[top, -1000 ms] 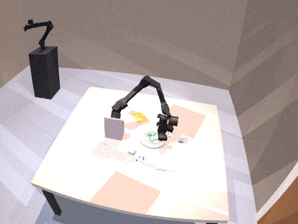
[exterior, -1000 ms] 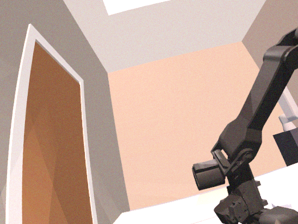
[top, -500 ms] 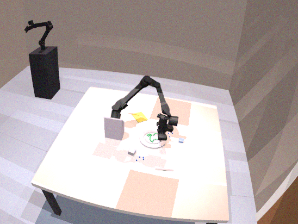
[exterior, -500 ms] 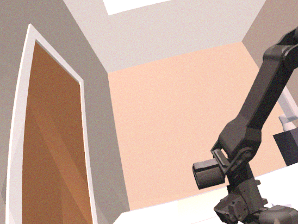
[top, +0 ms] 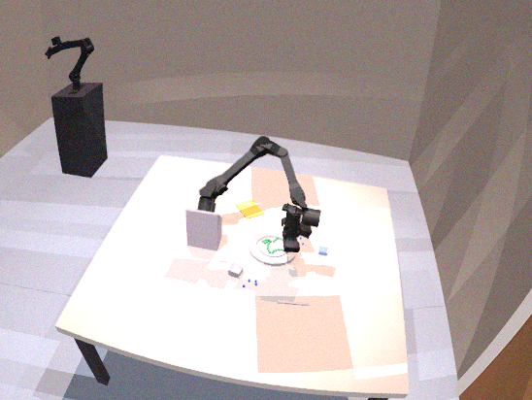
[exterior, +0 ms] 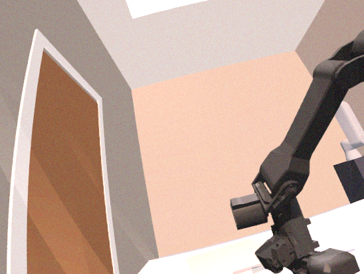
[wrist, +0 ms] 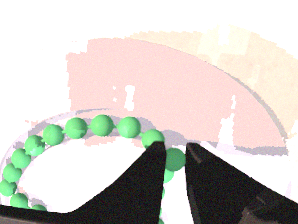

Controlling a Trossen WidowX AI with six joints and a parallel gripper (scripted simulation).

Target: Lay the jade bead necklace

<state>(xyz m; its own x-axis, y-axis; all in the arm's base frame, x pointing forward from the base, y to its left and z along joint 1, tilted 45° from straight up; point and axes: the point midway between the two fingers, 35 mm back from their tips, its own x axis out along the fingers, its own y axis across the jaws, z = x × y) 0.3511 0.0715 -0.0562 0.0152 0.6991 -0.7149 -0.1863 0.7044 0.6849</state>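
The jade bead necklace [top: 266, 241] [wrist: 102, 125] lies on the white round bead board [top: 252, 250] [wrist: 150, 75]. In the wrist view its left part follows the curved groove, and another run of beads goes down from the fingertips, partly hidden by them. In the top view the necklace forms an irregular shape within the board. My gripper [top: 291, 250] [wrist: 173, 152] is shut on one bead of the necklace, at the upper right of the loop in the wrist view. It hangs over the board's right side in the top view, low over it. The exterior view does not show the fingertips.
A grey upright panel [top: 204, 230] stands left of the board. A yellow sheet [top: 249, 209] lies behind it. A small grey block [top: 235, 270], a blue block [top: 323, 250], several blue beads [top: 255, 283] and a thin rod [top: 293, 303] lie around the board.
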